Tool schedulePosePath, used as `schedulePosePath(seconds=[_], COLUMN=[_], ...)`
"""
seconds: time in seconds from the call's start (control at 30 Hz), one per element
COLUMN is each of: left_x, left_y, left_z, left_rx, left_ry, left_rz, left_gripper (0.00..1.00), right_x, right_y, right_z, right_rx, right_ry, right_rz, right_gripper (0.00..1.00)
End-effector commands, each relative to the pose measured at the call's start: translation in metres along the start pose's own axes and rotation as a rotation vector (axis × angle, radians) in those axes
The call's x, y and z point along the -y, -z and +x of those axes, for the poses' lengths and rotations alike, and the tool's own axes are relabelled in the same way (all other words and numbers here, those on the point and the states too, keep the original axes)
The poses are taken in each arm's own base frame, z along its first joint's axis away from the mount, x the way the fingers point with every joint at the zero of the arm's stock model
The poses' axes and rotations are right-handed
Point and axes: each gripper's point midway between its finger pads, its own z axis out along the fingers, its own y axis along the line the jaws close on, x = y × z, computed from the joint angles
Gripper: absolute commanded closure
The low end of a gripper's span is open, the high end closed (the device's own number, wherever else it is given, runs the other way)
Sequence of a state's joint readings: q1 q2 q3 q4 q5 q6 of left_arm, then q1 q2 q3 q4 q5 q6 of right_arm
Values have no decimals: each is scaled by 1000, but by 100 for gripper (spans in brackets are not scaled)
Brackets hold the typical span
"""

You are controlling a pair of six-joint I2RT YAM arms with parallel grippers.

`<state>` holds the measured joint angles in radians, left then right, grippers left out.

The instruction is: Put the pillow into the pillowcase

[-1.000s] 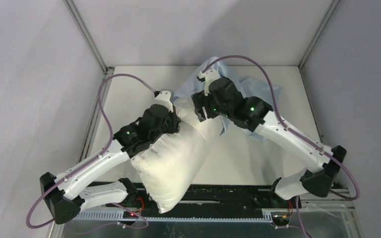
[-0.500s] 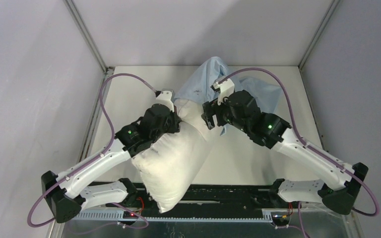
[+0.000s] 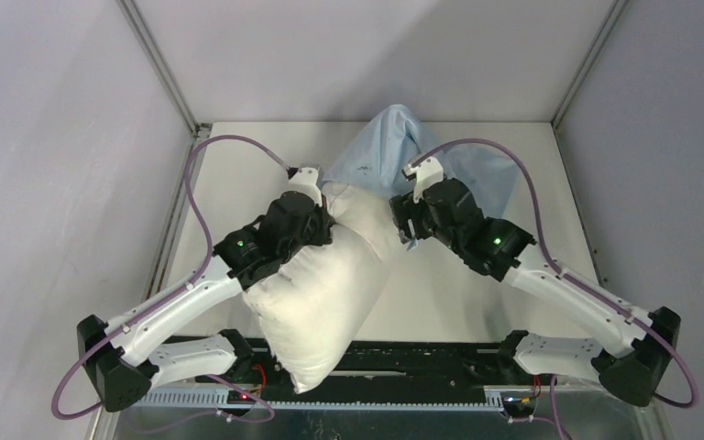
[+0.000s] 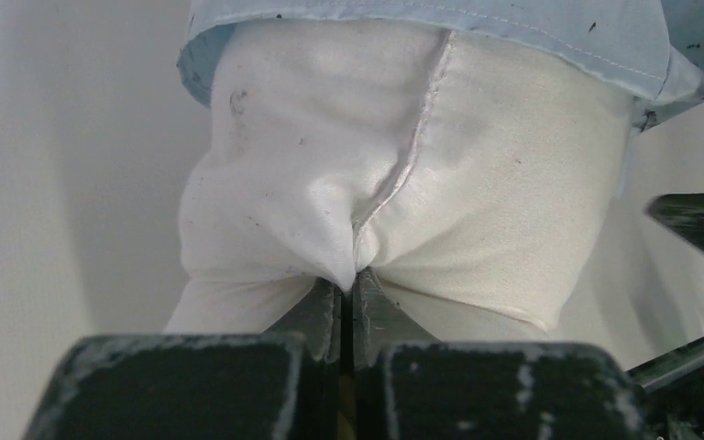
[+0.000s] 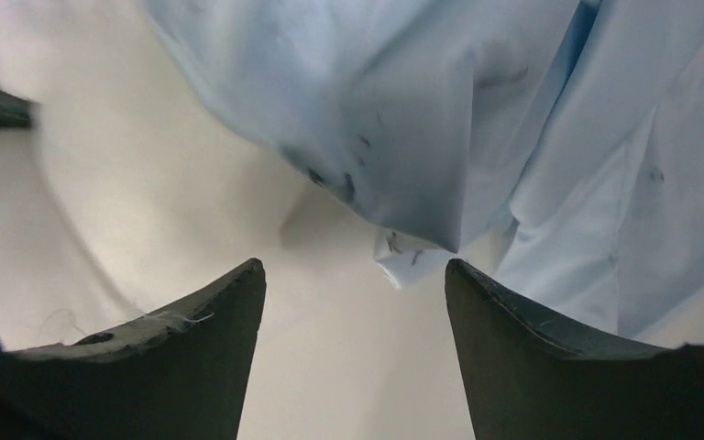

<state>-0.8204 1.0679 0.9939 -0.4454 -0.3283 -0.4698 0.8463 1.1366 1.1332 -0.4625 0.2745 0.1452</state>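
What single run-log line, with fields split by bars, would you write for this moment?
left hand: shut on pillow | right hand: open, empty | pillowcase: over pillow's far end only | step: insertion unfinished

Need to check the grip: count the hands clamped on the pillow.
1. The left hand pinches the pillow just short of the pillowcase mouth. The right hand hangs open facing the pillowcase, gripping nothing.

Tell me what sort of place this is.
Probably a robotics lab test cell, not a home: plain grey panel walls on aluminium frame posts enclose a white table, with the left arm and right arm bolted at its near edge.
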Motion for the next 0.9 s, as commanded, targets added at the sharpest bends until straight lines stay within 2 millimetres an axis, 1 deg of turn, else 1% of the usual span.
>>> schedulePosePath(seconds=[0.0, 0.03, 0.1, 0.2, 0.3, 0.33, 0.37, 0.43, 0.47, 0.5, 0.53, 0.57, 0.63, 0.67, 0.7, 0.73, 0.77, 0.8, 0.83, 0.87], left_x=[5, 5, 5, 5, 5, 5, 5, 6, 9, 14, 21, 29, 46, 56, 63, 67, 67, 64, 59, 53], left_y=[-3, -2, -3, -3, -3, -3, -3, -4, -5, -4, -3, -1, 3, 6, 9, 10, 9, 5, -1, -11], left_z=[4, 4, 4, 3, 2, 2, 3, 2, -1, -8, -17, -31, -60, -74, -88, -100, -108, -114, -115, -114], left_rx=[-27, -26, -27, -25, -23, -22, -23, -21, -14, 0, 14, 33, 81, 108, 135, 157, 167, 167, 154, 135], left_ry=[-18, -18, -22, -21, -20, -20, -22, -20, -16, -11, -6, 3, 28, 45, 66, 94, 130, 168, 218, 262], left_rz=[26, 28, 26, 26, 27, 27, 28, 32, 43, 58, 77, 96, 142, 172, 192, 203, 203, 193, 179, 165], left_gripper=[100, 100, 100, 100, 100, 100, 100, 100, 100, 100, 100, 100, 100, 100, 100, 100, 100, 100, 100, 100], right_x=[16, 19, 27, 32, 40, 43, 45, 43, 33, 20, 0, -26, -80, -101, -118, -131, -139, -143, -144, -140], right_y=[-19, -24, -34, -47, -53, -52, -50, -43, -37, -29, -17, -6, 16, 25, 31, 35, 36, 35, 31, 25], right_z=[8, 9, 4, -8, -24, -31, -37, -52, -61, -71, -83, -91, -98, -98, -94, -90, -84, -78, -73, -67], right_rx=[4, 4, 25, 70, 115, 130, 145, 165, 167, 171, 177, 178, 147, 132, 108, 88, 56, 27, 5, -19], right_ry=[-4, -5, -11, -27, -47, -57, -64, -71, -69, -62, -53, -45, -20, 4, 35, 54, 58, 54, 44, 31], right_rz=[79, 98, 136, 173, 233, 260, 280, 281, 250, 210, 153, 74, -88, -138, -168, -194, -220, -245, -258, -261], right_gripper=[28, 30, 32, 37, 46, 51, 60, 97, 100, 100, 100, 100, 100, 100, 100, 100, 100, 100, 100, 100])
